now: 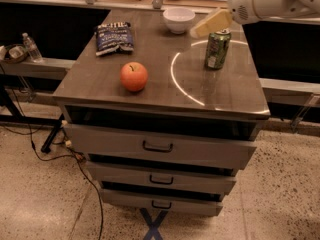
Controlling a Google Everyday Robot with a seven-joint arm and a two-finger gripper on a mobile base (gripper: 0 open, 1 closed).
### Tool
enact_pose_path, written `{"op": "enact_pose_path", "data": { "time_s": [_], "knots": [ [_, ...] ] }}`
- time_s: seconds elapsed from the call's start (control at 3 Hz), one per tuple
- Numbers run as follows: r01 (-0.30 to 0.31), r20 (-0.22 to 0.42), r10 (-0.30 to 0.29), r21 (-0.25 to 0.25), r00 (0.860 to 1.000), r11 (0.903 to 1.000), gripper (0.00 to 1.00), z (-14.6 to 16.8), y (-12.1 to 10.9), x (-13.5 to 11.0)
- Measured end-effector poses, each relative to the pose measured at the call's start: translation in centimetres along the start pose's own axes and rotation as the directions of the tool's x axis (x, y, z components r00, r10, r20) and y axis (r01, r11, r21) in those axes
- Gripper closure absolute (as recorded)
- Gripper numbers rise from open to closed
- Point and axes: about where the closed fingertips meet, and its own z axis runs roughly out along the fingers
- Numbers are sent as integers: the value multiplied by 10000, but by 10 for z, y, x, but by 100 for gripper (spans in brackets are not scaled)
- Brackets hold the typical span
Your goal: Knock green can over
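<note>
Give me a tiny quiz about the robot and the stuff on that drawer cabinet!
1. True or false: the green can lies tipped over.
2. The gripper hovers closest to which? A) apple B) green can C) snack bag
3. How many drawer handles show on the cabinet?

Key: 1 false, it stands upright. 2 B, the gripper is just above the can's top, on the side toward the white bowl. 3 three.

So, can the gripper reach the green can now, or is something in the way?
Probably yes. The gripper hangs close by the top of the upright green can, with nothing between them; the white bowl sits apart.
</note>
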Motion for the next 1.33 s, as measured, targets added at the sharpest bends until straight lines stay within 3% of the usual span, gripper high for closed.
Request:
{"op": "enact_pose_path", "data": {
  "time_s": [0.33,0.67,1.0,1.33],
  "knots": [
    [-191,-578,217,446,9981,9988,0,-10,-33,44],
    [-392,-1030,437,455,9937,9982,0,-11,-38,75],
    [-545,-1426,575,252,9881,9982,0,-3,-33,98],
    [-560,-1572,519,-220,9862,9982,0,17,-17,101]
  ]
}}
